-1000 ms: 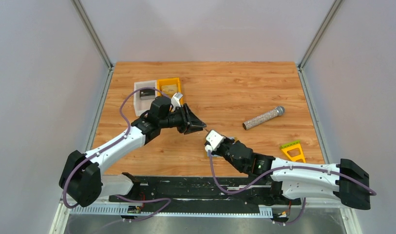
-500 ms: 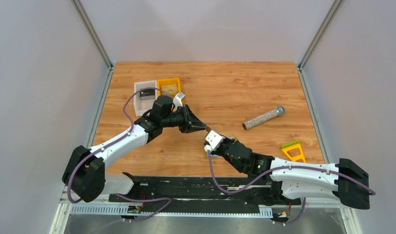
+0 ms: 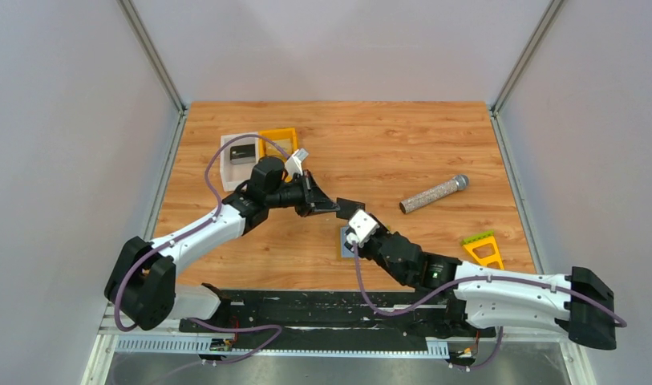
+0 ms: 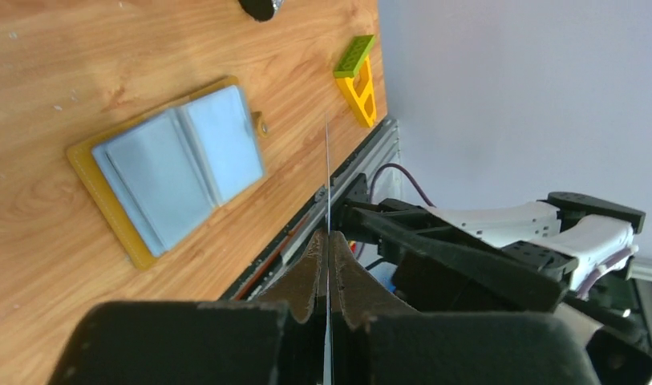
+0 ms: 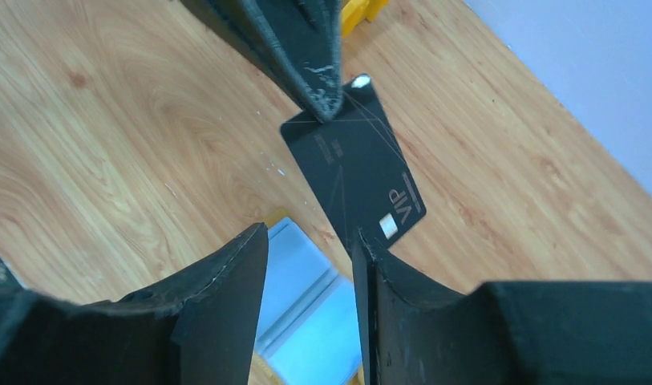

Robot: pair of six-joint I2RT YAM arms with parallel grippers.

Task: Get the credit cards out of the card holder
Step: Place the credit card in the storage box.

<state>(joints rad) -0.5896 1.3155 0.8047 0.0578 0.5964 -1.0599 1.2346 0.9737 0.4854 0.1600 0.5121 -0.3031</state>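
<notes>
The card holder (image 4: pixel 174 164) lies open and flat on the wooden table, two light-blue panels edged in tan; it also shows in the top view (image 3: pixel 346 244) and below my right fingers (image 5: pixel 306 309). My left gripper (image 3: pixel 332 207) is shut on a black credit card (image 5: pixel 362 172) marked VIP and holds it in the air, clear of the holder. In the left wrist view the gripper (image 4: pixel 328 237) grips the card edge-on (image 4: pixel 327 176). My right gripper (image 5: pixel 306 257) is open and empty, hovering well above the holder, its right finger (image 5: pixel 386 289) close to the card's corner.
An orange bin (image 3: pixel 278 143) and a white tray (image 3: pixel 238 156) stand at the back left. A speckled cylinder (image 3: pixel 433 193) lies to the right. A yellow and green tool (image 3: pixel 483 247) lies near the right edge, also in the left wrist view (image 4: pixel 358 76).
The black card has passed from my right gripper to my left gripper. My right gripper has opened, and the holder now shows flat on the table.
</notes>
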